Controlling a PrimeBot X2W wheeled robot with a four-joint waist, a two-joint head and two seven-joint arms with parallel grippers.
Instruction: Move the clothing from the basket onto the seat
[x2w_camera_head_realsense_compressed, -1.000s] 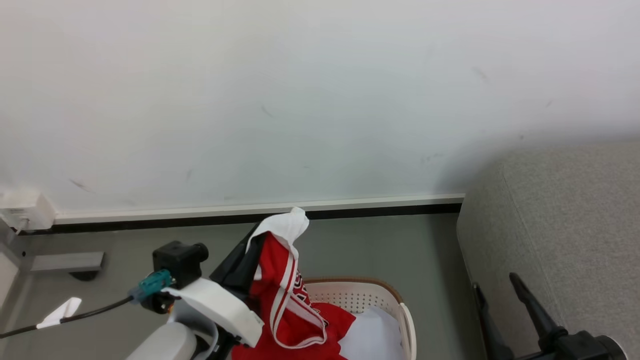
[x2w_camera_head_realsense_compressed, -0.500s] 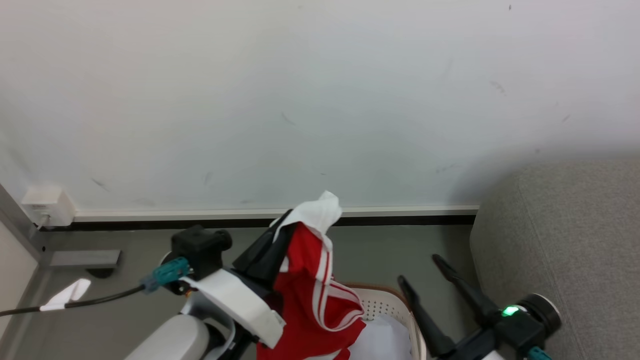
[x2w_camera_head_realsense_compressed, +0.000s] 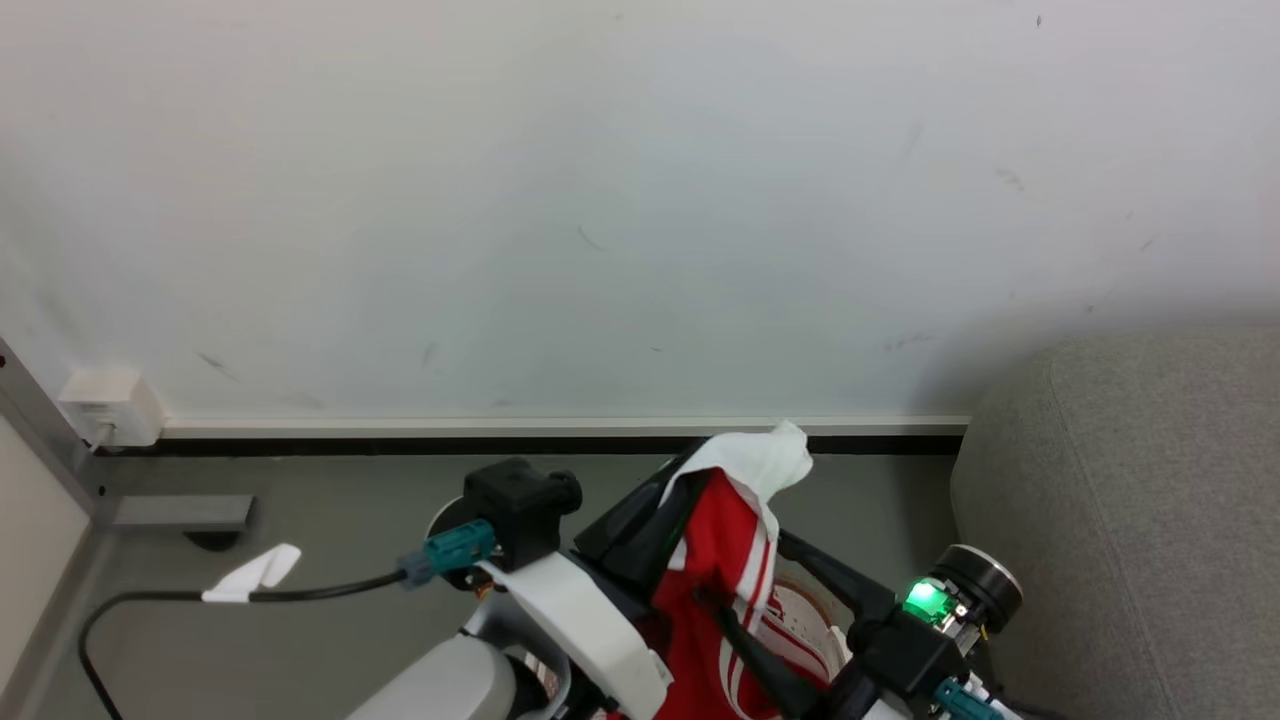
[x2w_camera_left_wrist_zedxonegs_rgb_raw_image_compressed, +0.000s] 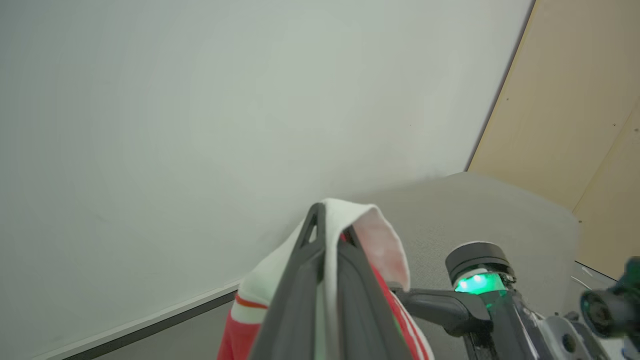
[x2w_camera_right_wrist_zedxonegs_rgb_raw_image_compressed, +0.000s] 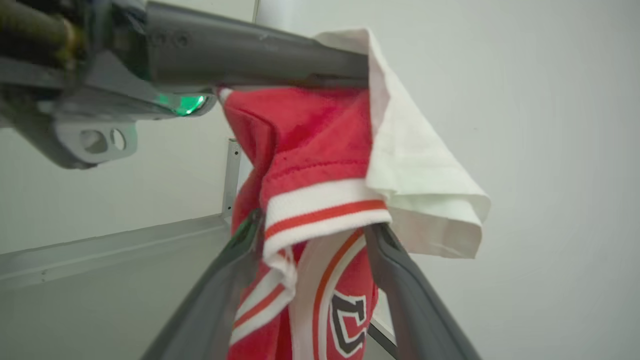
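Clothing is pinched between the pressed-together jaws of the left gripper: a white piece is folded over their tips and a red striped jersey hangs under them. Just below, the right gripper has its jaws spread wide, one on each side of the hanging jersey, not closed on it. The white piece runs well down between the jaws but could still slip out during a swing. The spread fingers might also snag the cloth. The basket lies beneath both jaws, mostly hidden, but white cloth could be seen in it earlier. The seat stands off to their right
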